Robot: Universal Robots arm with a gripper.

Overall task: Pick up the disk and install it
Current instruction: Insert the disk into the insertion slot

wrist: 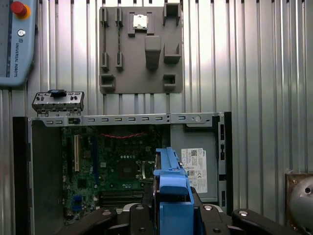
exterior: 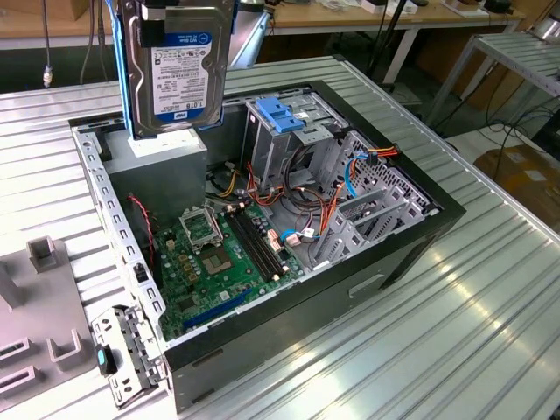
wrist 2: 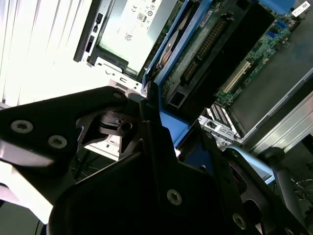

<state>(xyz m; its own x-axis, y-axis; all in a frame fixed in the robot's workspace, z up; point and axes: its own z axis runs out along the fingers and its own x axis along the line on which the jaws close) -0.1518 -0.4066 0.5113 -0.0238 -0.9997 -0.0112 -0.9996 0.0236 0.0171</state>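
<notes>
**Q:** While the gripper [wrist: 171,218] hangs over the open computer case [exterior: 411,236], where's the disk [exterior: 175,66]?

**A:** In the air, well above the grey power supply box [exterior: 166,153]. It's apart from the drive cage [exterior: 284,144].

**Q:** Orientation?

**A:** On end, long axis vertical. Label faces the exterior camera, with the label's blue band uppermost. First wrist view looks down along the blue side rail [wrist: 171,196]. Second wrist view sees the circuit-board side.

**Q:** Fingers?

**A:** Closed on the disk's upper end, one black finger on each side, drive filling the gap.
</notes>
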